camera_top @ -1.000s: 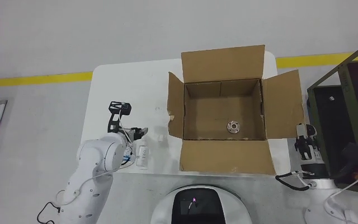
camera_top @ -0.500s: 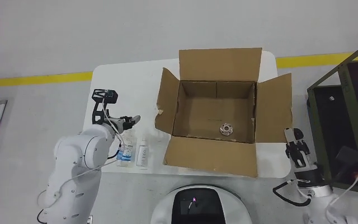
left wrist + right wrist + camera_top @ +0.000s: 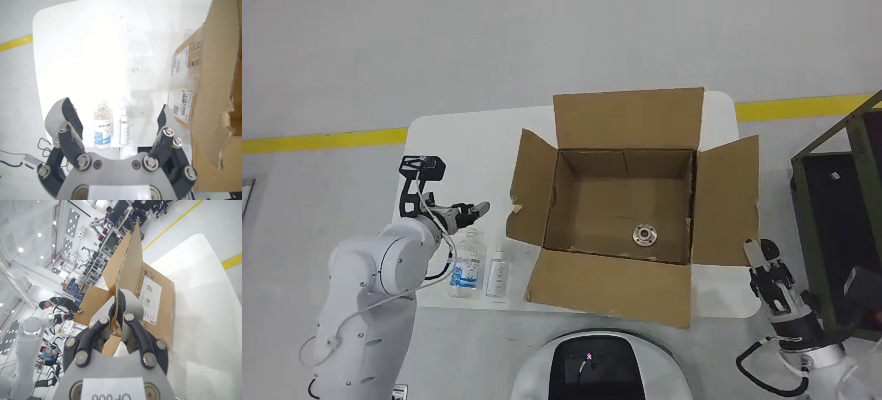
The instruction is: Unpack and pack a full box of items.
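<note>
My left gripper [image 3: 115, 105] hangs over the left part of the table [image 3: 442, 140], jaws spread wide. Closest beneath it lie two bottles, flat on their sides and parallel, their bases at the table's near edge and their caps pointing toward the far side. The clear bottle [image 3: 103, 126] with a blue label is on the outside, and the slim spray bottle [image 3: 124, 128] is just beside it, toward the box. They are near each other but apart.

Beyond the spray bottle stands the open cardboard box [image 3: 211, 94], well within the table's middle and right. Its left flap [image 3: 525, 190] leans out toward the bottles with a ragged, torn edge. That flap and the box wall stand between my left jaws and the inside of the box. On the box floor, toward the near right corner, lies a small round metal ring [image 3: 645, 234].

On the other side, my right gripper [image 3: 118, 303] sits at the near corner of the box's right flap [image 3: 729, 200]. Its jaws are pressed together on that flap's corrugated edge, which runs straight between the pads. The box's labelled side wall rises just past them.

Right of that gripper, off the table, stands a dark green rack [image 3: 832, 240]. On the floor by the table's near left corner sits a small grey unit [image 3: 31, 163] with a cable. A yellow line [image 3: 322, 142] crosses the floor behind the table.
</note>
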`<state>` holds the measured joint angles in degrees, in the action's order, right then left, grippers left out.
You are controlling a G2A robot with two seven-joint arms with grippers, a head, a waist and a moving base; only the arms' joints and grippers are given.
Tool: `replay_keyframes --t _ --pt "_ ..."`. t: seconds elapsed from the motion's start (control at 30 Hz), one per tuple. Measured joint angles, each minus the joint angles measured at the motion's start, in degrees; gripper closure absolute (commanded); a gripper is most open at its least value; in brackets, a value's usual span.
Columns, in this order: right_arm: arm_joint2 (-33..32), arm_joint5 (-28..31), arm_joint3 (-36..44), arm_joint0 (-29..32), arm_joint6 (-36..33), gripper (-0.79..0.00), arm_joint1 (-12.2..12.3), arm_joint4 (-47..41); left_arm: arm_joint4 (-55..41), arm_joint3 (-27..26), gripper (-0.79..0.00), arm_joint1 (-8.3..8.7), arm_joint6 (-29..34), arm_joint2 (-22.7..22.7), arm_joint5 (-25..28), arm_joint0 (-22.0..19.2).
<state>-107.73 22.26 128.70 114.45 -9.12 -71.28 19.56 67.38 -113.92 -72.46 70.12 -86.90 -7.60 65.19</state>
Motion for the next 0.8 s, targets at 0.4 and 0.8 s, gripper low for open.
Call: replay_keyframes --t 0.4,0.8 --pt "-7.33 7.48 -0.11 6.12 -5.15 0.000 0.21 -7.02 -4.21 0.37 -0.785 0.15 -0.82 0.65 0.52 -1.47" --pt "-7.61 7.37 -0.21 6.15 -5.26 0.000 0.22 -7.02 -5.29 0.30 -0.785 0.20 -0.79 0.61 0.44 -1.60"
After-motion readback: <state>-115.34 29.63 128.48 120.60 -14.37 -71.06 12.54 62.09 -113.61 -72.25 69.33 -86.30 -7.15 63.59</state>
